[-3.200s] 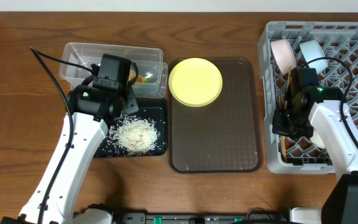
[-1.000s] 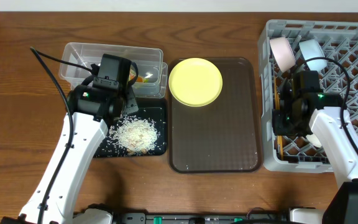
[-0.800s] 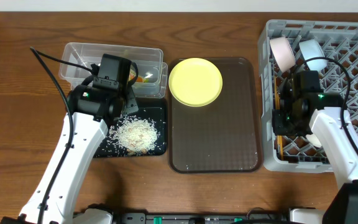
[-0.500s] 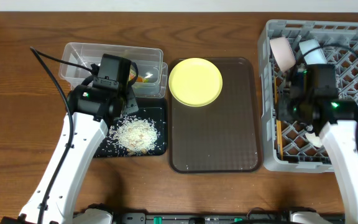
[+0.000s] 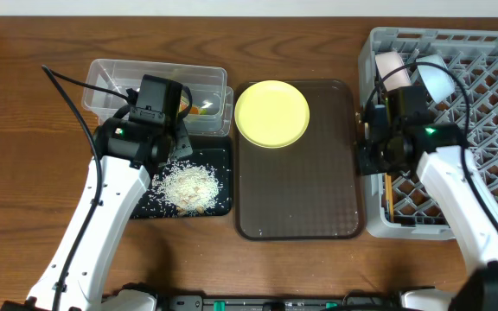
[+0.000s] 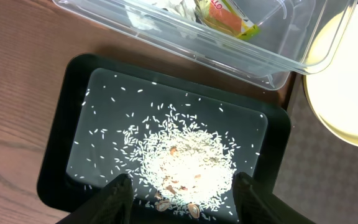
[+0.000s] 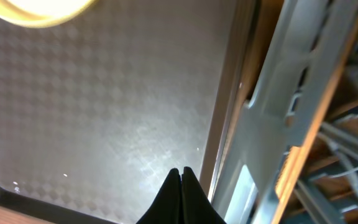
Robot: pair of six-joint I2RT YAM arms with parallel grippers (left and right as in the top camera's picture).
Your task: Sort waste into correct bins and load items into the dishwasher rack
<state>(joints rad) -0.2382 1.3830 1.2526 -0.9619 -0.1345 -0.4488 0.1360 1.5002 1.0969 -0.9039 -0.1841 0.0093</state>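
A yellow plate (image 5: 271, 113) lies at the far end of the brown tray (image 5: 296, 199); its edge shows in the left wrist view (image 6: 340, 81) and the right wrist view (image 7: 36, 9). The grey dishwasher rack (image 5: 491, 52) stands at the right and holds a pink cup (image 5: 391, 69), a white cup (image 5: 435, 76) and an orange utensil (image 5: 388, 190). My right gripper (image 7: 180, 172) is shut and empty over the tray's right edge, beside the rack wall (image 7: 278, 118). My left gripper (image 6: 182, 186) is open and empty above a black tray (image 6: 61, 143) of spilled rice (image 6: 188, 158).
A clear plastic bin (image 5: 158, 82) with wrappers stands behind the black tray (image 5: 223, 203); it also shows in the left wrist view (image 6: 229, 43). The rice pile (image 5: 188, 186) has a few brown bits in it. Bare wooden table lies at the front left.
My right arm has lifted out of the rack and moved left to the tray's right edge. The orange utensil stays in the rack. The left arm has not moved.
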